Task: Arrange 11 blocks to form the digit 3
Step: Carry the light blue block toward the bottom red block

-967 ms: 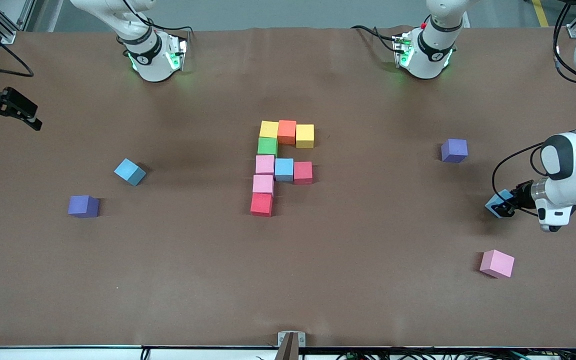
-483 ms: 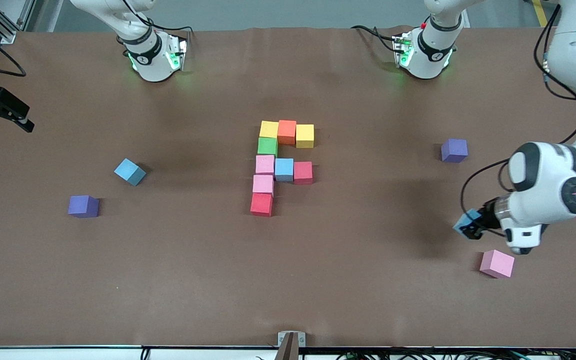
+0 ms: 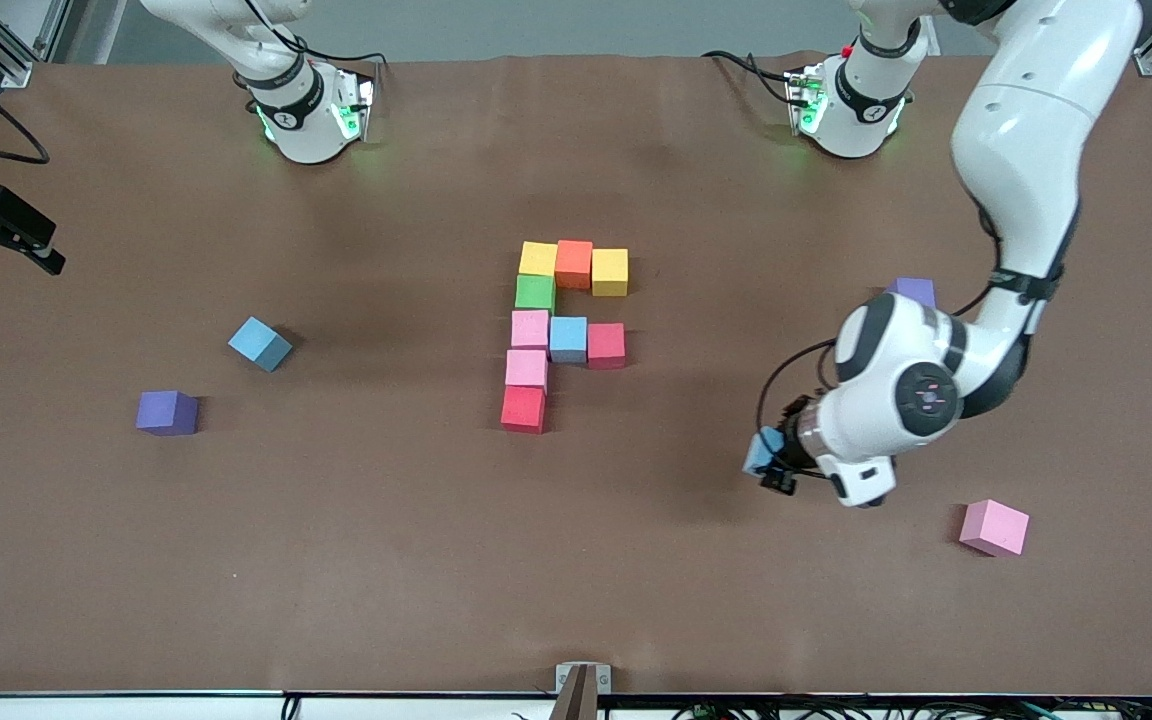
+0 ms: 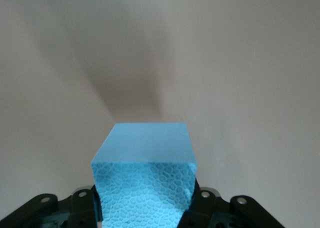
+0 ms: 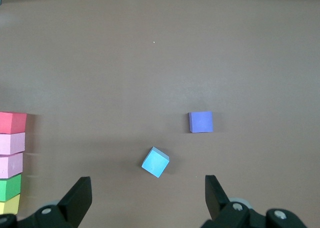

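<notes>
Blocks forming the partial digit 3 (image 3: 564, 330) are sitting mid-table, nine so far: yellow (image 3: 538, 258), orange (image 3: 574, 263) and yellow (image 3: 610, 271) across the row farthest from the front camera, green (image 3: 534, 291) under the first yellow, then pink (image 3: 529, 328), light blue (image 3: 568, 338) and red (image 3: 606, 345) in the middle row, then pink (image 3: 526, 368) and red (image 3: 522, 408) running nearer the camera.

Left gripper (image 3: 772, 462) is hanging over bare table between the figure and the left arm's end, fingers clamping a light blue cube (image 4: 145, 175) by its two sides.

Loose pink block (image 3: 994, 527) is lying near the left arm's end, nearer the camera. Another light blue block (image 3: 259, 343) is sitting toward the right arm's end, a purple cube (image 3: 167, 412) near it. A second purple cube (image 3: 912, 290) is peeking out by the left arm.

Right gripper (image 5: 148, 198) is waiting at the right arm's end of the table, jaws spread wide, holding nothing.
</notes>
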`<action>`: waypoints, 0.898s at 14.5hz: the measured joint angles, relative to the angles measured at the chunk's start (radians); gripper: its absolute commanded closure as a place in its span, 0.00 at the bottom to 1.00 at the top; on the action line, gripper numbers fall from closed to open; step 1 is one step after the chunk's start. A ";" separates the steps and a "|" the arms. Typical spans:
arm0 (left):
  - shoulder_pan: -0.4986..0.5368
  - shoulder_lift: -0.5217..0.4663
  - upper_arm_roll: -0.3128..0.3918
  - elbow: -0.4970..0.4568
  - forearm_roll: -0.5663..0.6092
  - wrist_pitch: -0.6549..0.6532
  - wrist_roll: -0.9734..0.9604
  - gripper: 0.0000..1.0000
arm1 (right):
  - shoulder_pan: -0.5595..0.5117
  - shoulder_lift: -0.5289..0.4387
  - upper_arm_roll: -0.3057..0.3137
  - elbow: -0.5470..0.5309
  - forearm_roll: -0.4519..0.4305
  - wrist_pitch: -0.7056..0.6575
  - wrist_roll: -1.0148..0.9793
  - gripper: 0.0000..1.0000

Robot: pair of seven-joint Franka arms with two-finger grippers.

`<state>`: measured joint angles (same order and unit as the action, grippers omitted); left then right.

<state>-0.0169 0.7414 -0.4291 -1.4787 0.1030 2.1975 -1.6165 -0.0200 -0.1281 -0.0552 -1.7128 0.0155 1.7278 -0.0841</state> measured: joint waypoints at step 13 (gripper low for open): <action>-0.369 0.154 0.053 0.112 -0.003 0.189 -0.600 0.82 | 0.000 0.006 0.003 0.007 -0.001 0.000 0.000 0.00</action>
<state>-0.3863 0.8957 -0.3763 -1.3671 0.0996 2.3864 -2.2161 -0.0201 -0.1219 -0.0521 -1.7059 0.0147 1.7278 -0.0842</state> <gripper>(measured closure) 0.419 0.000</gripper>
